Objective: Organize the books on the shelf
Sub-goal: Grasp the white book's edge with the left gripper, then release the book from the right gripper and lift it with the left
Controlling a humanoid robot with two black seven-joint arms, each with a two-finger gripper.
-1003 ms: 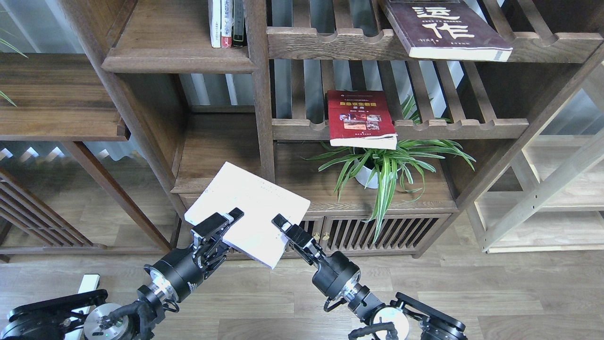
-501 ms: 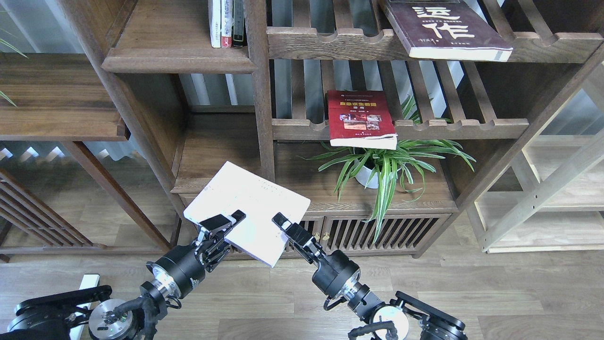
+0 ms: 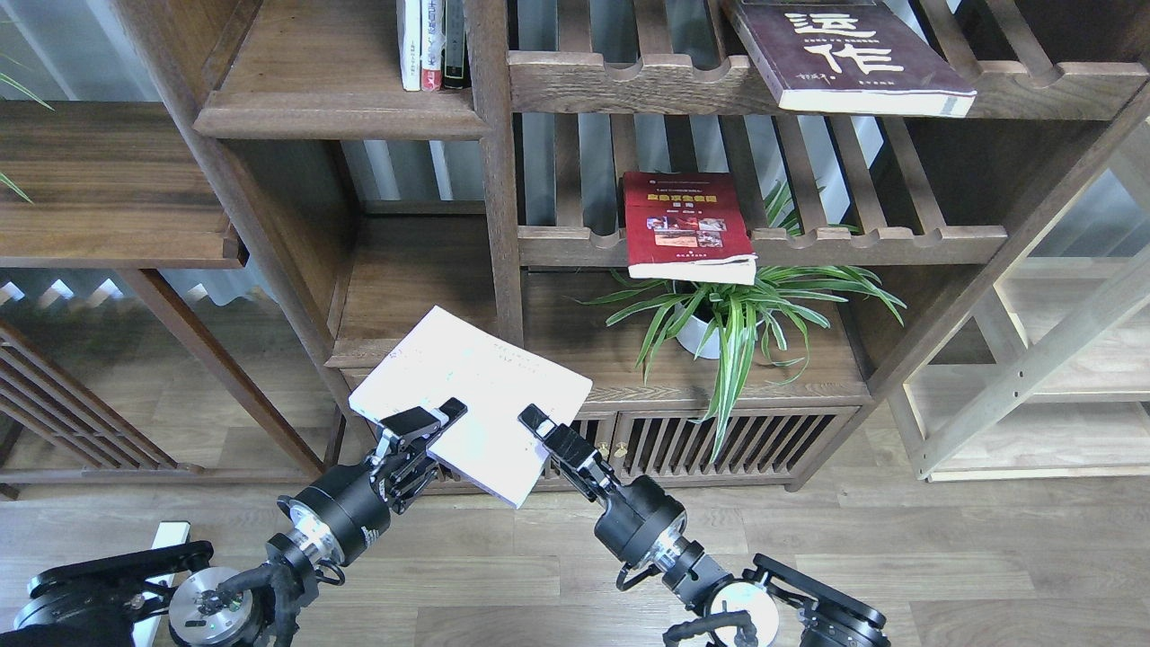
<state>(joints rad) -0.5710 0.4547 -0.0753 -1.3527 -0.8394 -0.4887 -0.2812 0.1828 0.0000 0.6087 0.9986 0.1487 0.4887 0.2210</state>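
Head view shows the big dark bookcase point(image 3: 503, 225) filling most of the frame, and honestly not much has changed over the last second: the left arm has slid right and forward a touch, the pale book nudged a hair left, everything else sits exactly as before. To me that reads as a regrip or a pause before the lift, so the task is barely underway. The maroon book point(image 3: 844, 54) with the big white characters lies flat on the top slatted rack, its corner hanging over the front rail. The pale lavender-white book point(image 3: 472, 395) is held out in front of the solid walnut shelf point(image 3: 404, 288), tilted, cover up, near corner pointing toward the robot, and it looks thick and stiff enough not to sag. The spider plant point(image 3: 728, 314) sits in the compartment to the right. The red book point(image 3: 687, 225) with the small pictures lies on the middle slatted rack, poking out over the rail above the plant. Left pincer point(image 3: 431, 427) is clamped on the pale book's near-left edge, right pincer point(image 3: 535, 427) is clamped on its near-right edge, so both hold it.
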